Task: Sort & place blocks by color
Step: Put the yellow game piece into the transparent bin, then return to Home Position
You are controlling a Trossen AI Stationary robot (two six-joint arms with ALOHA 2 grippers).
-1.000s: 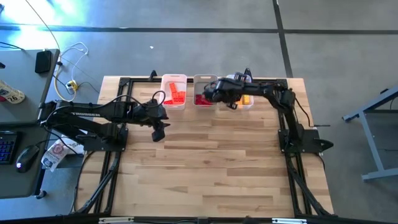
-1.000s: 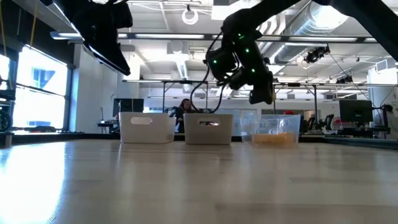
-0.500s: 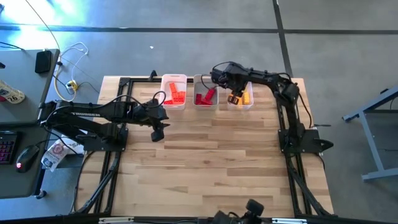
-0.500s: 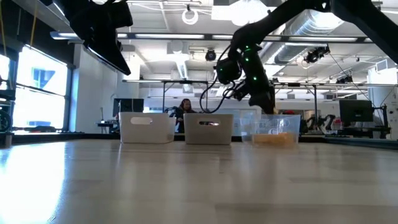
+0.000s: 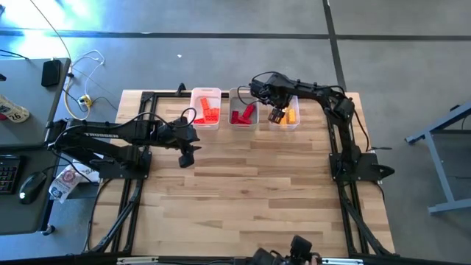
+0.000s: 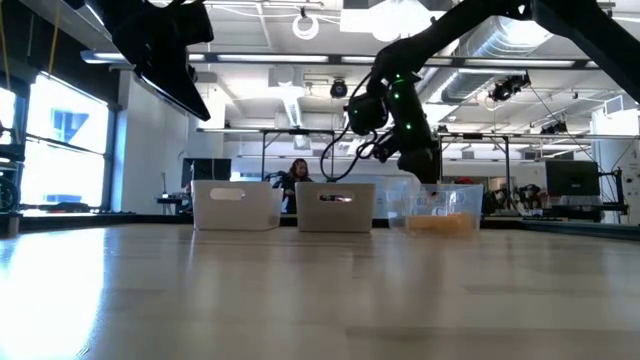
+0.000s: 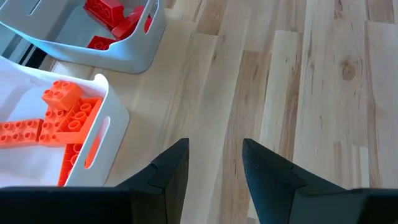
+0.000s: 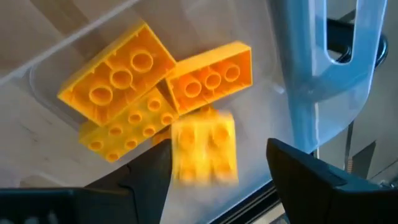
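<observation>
Three small bins stand in a row at the table's far edge. The left bin (image 5: 206, 109) holds orange-red blocks (image 7: 59, 124), the middle bin (image 5: 243, 114) red blocks (image 7: 115, 15), and the clear right bin (image 5: 289, 115) yellow blocks (image 8: 130, 81). My right gripper (image 8: 216, 152) hangs open over the right bin. A blurred yellow block (image 8: 204, 154) shows between its fingers, apart from both. My left gripper (image 7: 214, 146) is open over bare table, just near of the left bin, with nothing between its fingers.
The wooden table (image 5: 257, 199) stretches bare toward its near edge. Black frame rails (image 5: 132, 206) run along both sides. A desk with a mouse and cables (image 5: 44, 177) lies beyond the left edge. In the low view a person (image 6: 297, 172) sits far behind the bins.
My right gripper has moved down, and stands over the right bin. It has let go of a yellow block, which drops toward the blocks in that bin.
</observation>
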